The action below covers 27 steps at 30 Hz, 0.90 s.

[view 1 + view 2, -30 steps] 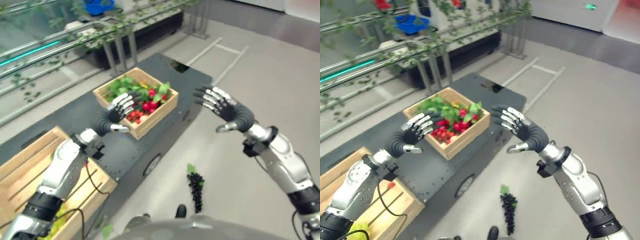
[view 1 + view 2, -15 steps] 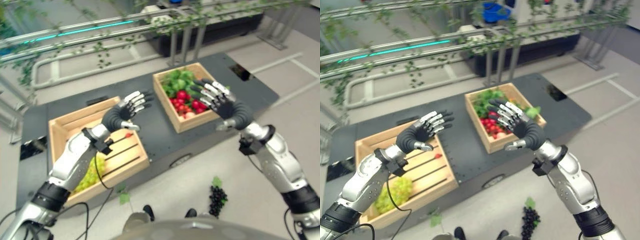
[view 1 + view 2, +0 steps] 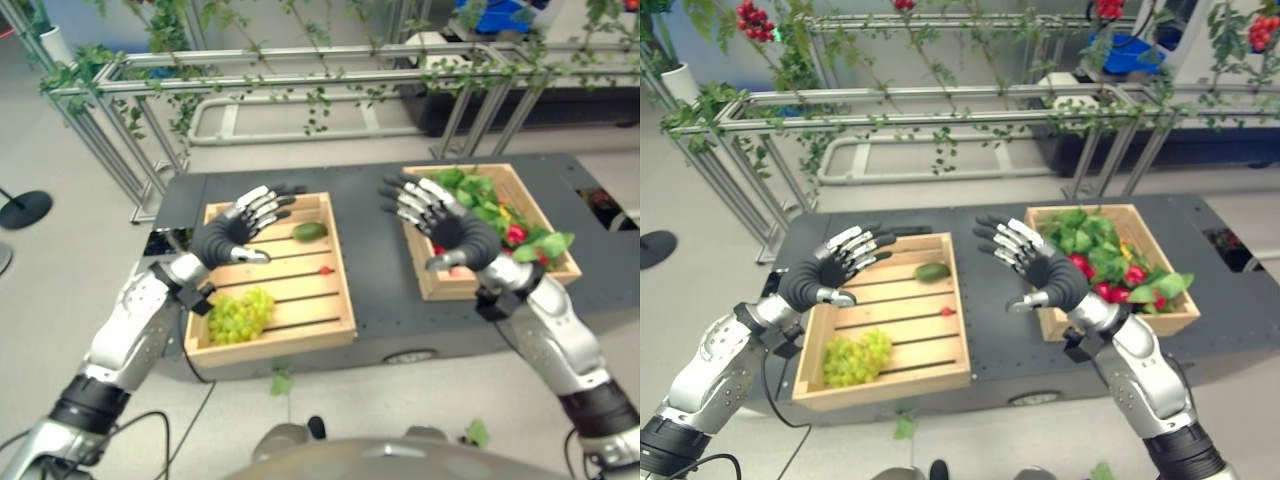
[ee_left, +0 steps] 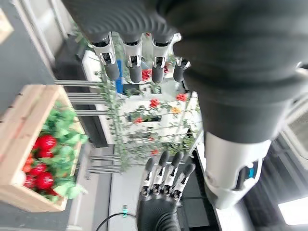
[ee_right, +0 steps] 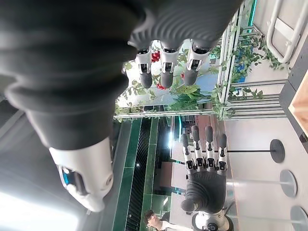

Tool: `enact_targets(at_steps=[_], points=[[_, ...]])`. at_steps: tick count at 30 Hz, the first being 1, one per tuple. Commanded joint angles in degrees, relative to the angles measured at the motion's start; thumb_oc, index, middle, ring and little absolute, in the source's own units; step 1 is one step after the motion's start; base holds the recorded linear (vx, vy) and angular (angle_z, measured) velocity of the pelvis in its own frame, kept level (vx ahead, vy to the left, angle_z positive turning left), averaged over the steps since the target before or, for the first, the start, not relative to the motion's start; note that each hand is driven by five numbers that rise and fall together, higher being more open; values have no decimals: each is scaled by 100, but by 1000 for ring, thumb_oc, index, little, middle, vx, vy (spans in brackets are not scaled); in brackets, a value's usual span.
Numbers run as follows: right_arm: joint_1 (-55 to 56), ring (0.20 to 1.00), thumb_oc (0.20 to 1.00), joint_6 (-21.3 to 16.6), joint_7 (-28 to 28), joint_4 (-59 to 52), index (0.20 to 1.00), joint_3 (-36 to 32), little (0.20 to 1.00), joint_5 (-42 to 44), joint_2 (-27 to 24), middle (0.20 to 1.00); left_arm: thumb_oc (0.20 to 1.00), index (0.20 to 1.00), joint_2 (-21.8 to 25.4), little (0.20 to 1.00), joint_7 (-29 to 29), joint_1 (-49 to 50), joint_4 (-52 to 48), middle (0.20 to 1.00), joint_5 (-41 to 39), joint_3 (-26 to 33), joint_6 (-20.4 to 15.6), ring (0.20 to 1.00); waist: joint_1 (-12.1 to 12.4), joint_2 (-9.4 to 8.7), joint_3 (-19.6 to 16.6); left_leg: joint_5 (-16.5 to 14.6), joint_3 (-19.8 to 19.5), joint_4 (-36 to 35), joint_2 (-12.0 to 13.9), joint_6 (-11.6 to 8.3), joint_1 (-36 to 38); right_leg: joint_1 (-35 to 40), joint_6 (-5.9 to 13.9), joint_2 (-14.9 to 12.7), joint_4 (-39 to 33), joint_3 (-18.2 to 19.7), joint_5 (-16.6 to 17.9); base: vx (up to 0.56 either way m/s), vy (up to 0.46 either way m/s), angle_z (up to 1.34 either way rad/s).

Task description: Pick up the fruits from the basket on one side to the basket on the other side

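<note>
Two wooden crates stand on a dark platform (image 3: 375, 280). The left crate (image 3: 338, 300) holds green grapes (image 3: 238, 313), a green fruit (image 3: 310, 231) and a small red fruit (image 3: 325, 269). The right crate (image 3: 425, 272) is full of red fruits (image 3: 516, 234) and green leaves (image 3: 470, 190). My left hand (image 3: 228, 236) hovers open over the left crate's far left corner, holding nothing. Over the right crate's left edge, my right hand (image 3: 452, 231) is open and empty too. Its straight fingers (image 5: 166, 67) show in the right wrist view, and the left hand's fingers (image 4: 130, 62) in the left wrist view.
A metal rail frame with vines (image 3: 330, 80) runs behind the platform. Slanted posts (image 3: 110, 150) stand at the far left, beside a round black base (image 3: 20, 208). Loose leaves (image 3: 283, 382) lie on the floor in front.
The camera has swung, so both crates now sit centred in view. Both hands stay raised and open, holding nothing, each now over its own crate.
</note>
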Motion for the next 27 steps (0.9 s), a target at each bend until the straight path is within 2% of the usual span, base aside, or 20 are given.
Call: enact_targets(at_steps=[1, 2, 5, 8, 9, 10, 12, 13, 14, 15, 16, 17, 22, 27], points=[[-559, 1000, 1000, -331, -161, -96, 1000, -54, 1000, 119, -156, 1000, 1000, 1000, 152, 1000, -12, -317, -359, 1000, -51, 10, -354, 1000, -211, -215, -182, -266, -418, -119, 112, -500, 162, 1, 219, 340, -975, 559, 664, 32, -280, 33], [-564, 1000, 1000, -334, -162, -92, 1000, -52, 1000, 119, -156, 1000, 1000, 1000, 152, 1000, -11, -320, -357, 1000, -50, 9, -355, 1000, -217, -213, -181, -268, -424, -116, 114, -502, 159, 1, 218, 341, -972, 552, 661, 45, -321, 61], [-518, 1000, 1000, -304, -169, -79, 1000, -94, 1000, 151, -196, 1000, 1000, 1000, 45, 1000, 8, -246, -278, 1000, -57, 123, -349, 1000, -153, -357, -259, -268, -603, -45, 257, -655, 200, 241, 163, 414, -1142, 344, 668, 93, -316, 69], [-572, 1000, 1000, -309, -219, -50, 1000, -154, 1000, 224, -312, 1000, 1000, 1000, -126, 1000, -8, -349, -181, 1000, -92, -7, -258, 1000, -174, -384, -293, -213, -692, 109, 510, -836, 136, 581, 39, 613, -1386, 147, 571, 32, -362, 65], [-528, 1000, 1000, -322, -252, -56, 1000, -211, 1000, 356, -357, 1000, 1000, 1000, -162, 1000, 12, -460, -123, 1000, -77, -102, -250, 1000, -229, -395, -259, -146, -684, 275, 630, -927, -19, 739, -66, 724, -1487, -43, 490, -34, -242, 79], [-528, 1000, 1000, -322, -252, -56, 1000, -211, 1000, 356, -357, 1000, 1000, 1000, -162, 1000, 11, -461, -122, 1000, -77, -102, -250, 1000, -232, -395, -260, -147, -688, 278, 630, -928, -23, 739, -66, 724, -1488, -46, 490, -63, -239, 99], [-511, 1000, 1000, -328, -332, -51, 1000, -261, 1000, 365, -386, 1000, 1000, 1000, -231, 1000, 74, -630, -85, 1000, -84, -206, -251, 1000, -292, -431, -194, -48, -392, 491, 706, -946, -239, 854, -99, 683, -1614, -265, 484, -89, -105, 71], [-484, 1000, 1000, -335, -367, -29, 1000, -310, 1000, 366, -403, 1000, 1000, 1000, -241, 1000, 83, -734, -69, 1000, -72, -266, -229, 1000, -351, -453, -176, -32, -57, 606, 763, -904, -336, 890, -113, 661, -1645, -370, 477, -71, -64, 29], [-472, 1000, 1000, -349, -368, -47, 1000, -323, 1000, 350, -424, 1000, 1000, 1000, -232, 1000, 47, -729, -76, 1000, -60, -272, -211, 1000, -363, -432, -185, -29, 76, 532, 774, -871, -316, 902, -120, 695, -1632, -414, 458, -30, -43, 39], [-471, 1000, 1000, -349, -369, -48, 1000, -323, 1000, 350, -425, 1000, 1000, 1000, -233, 1000, 46, -728, -76, 1000, -60, -272, -210, 1000, -357, -433, -184, -26, 83, 523, 774, -870, -308, 901, -120, 694, -1630, -407, 458, 32, 0, 22], [-476, 1000, 1000, -320, -351, -27, 1000, -315, 1000, 341, -379, 1000, 1000, 1000, -213, 1000, 3, -651, -137, 1000, -67, -226, -204, 1000, -349, -404, -238, 47, 112, 174, 800, -885, -131, 948, -127, 740, -1650, -439, 455, 54, 26, 11], [-484, 1000, 1000, -334, -374, 52, 1000, -300, 1000, 322, -336, 1000, 1000, 1000, -195, 1000, 35, -637, -158, 1000, -13, -241, -238, 1000, -321, -398, -272, 39, 21, 111, 754, -871, -89, 950, -117, 720, -1647, -423, 460, 83, 41, -8], [-326, 1000, 1000, -310, -344, 77, 1000, -347, 1000, 259, -160, 1000, 1000, 1000, -127, 1000, 48, -568, -216, 1000, 36, -192, -207, 1000, -355, -417, -439, 105, 82, -272, 728, -858, 168, 1022, -128, 715, -1667, -414, 451, 81, 30, -5], [-256, 1000, 1000, -298, -325, 76, 1000, -332, 1000, 256, -135, 1000, 1000, 1000, -79, 1000, 61, -435, -278, 1000, 57, -101, -190, 1000, -342, -432, -509, 73, 118, -407, 680, -829, 330, 1109, -104, 712, -1778, -374, 482, 56, 35, -3]])
